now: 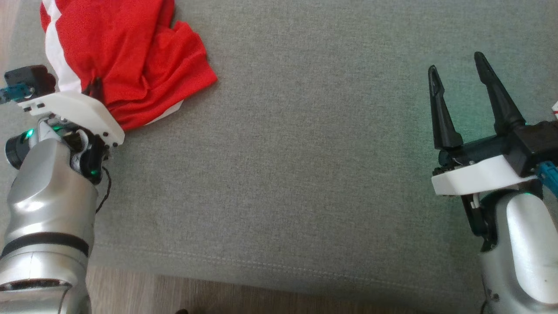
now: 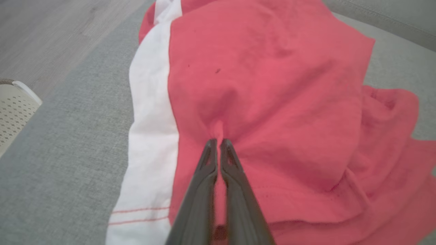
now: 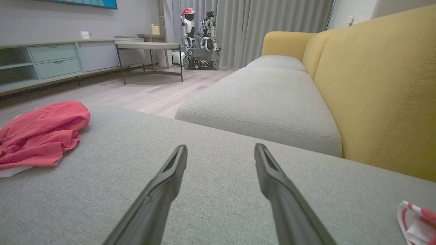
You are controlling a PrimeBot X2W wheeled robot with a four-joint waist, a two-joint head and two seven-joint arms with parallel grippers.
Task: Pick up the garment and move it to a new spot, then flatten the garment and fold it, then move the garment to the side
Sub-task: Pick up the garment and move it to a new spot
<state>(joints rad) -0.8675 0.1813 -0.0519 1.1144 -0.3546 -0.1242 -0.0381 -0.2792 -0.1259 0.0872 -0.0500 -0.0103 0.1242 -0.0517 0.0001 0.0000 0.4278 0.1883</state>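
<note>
Garment: red with a white side band, crumpled in a loose heap at the far left of the grey seat cushion. Note that the left gripper is pinched nearly closed on a raised red fold. The right gripper stands spread wide, holding nothing.

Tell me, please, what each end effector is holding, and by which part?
The left end effector pinches the red garment by a fold of cloth beside its white stripe. The right end effector is open, holding nothing.
</note>
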